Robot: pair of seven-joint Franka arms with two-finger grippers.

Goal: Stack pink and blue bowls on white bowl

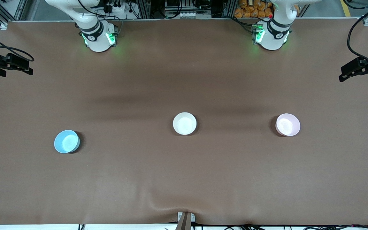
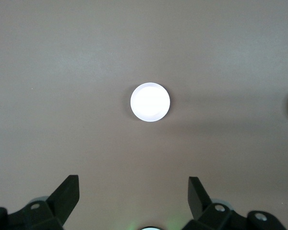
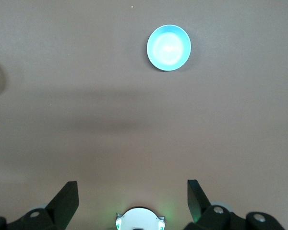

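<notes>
Both claws hang high, spread wide, empty: right claw [image 3: 132,199] over the blue bowl's [image 1: 66,141] end of the tabletop [image 1: 184,179], left claw [image 2: 133,199] over the pink bowl [image 1: 287,125]. White bowl [image 1: 184,123] sits between them, well apart from both.

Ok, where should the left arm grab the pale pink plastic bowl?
Pinch the rim of the pale pink round plastic bowl, coming straight down from above: it sits upright, mouth up, alone on the brown table. The left end effector is open and high above it.
</notes>
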